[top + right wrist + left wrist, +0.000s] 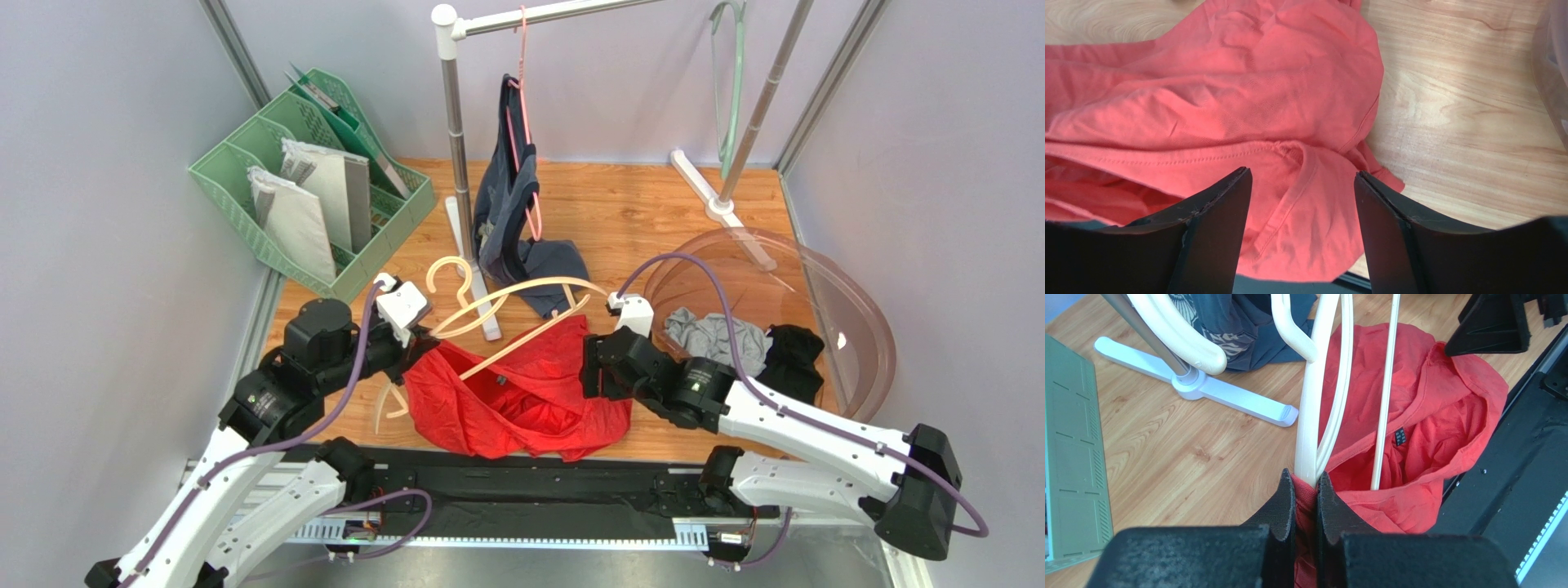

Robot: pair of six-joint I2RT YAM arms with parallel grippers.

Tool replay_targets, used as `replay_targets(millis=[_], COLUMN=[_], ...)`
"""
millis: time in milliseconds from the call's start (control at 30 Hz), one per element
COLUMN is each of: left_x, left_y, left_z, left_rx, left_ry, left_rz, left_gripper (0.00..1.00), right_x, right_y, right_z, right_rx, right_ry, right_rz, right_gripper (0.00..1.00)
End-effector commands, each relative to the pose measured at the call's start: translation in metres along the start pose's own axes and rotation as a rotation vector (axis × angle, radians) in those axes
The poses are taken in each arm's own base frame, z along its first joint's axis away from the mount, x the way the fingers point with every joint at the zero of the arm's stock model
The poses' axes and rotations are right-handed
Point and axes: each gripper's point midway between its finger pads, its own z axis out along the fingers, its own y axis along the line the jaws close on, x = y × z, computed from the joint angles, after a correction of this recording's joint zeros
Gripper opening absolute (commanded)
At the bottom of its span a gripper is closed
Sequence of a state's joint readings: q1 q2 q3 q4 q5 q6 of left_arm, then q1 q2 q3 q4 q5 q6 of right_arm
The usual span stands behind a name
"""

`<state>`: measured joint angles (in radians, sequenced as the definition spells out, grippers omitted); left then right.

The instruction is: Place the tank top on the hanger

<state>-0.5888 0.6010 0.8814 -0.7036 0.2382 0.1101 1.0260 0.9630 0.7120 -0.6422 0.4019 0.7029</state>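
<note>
Red tank top (1438,404) pinched by left gripper (1304,478); right gripper (1301,177) spread; black label (1401,437) unreadable.

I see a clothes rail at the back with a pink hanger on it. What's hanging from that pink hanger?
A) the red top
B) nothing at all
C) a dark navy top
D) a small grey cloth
C: a dark navy top drapes from the pink hanger on the rail, while the red tank top lies on the table and the grey cloth sits in the clear bowl.
</note>
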Motion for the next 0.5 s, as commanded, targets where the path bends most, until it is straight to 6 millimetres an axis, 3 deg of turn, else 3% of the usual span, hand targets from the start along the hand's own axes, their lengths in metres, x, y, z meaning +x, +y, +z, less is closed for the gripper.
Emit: replay_targets(millis=[0,167,300,400,467], left_x=[-0.017,-0.017,-0.018,-0.02,-0.021], left_y=[0.0,0.0,0.0,-0.003,-0.003], left_z=[0.0,0.002,0.001,0.0,0.0], left_rx=[-0.001,0.003,0.001,0.014,0.018], left_ry=[-0.075,-0.071,-0.08,-0.089,-0.094], left_rz=[0.002,0.001,0.001,0.002,0.003], left_gripper=[0.0,0.0,0.0,0.0,0.0], right_x=[-0.005,0.011,0.02,0.021,0.023], right_y=[-0.001,0.002,0.003,0.005,0.004], right_z=[0.016,0.027,0.036,0.041,0.043], right_rx=[0.021,-0.005,-0.006,-0.009,-0.005], right_ry=[-0.037,-0.001,0.028,0.035,0.037], right_rz=[0.028,0.024,0.021,0.023,0.026], right_gripper=[0.66,0.63,0.54,0.45,0.29])
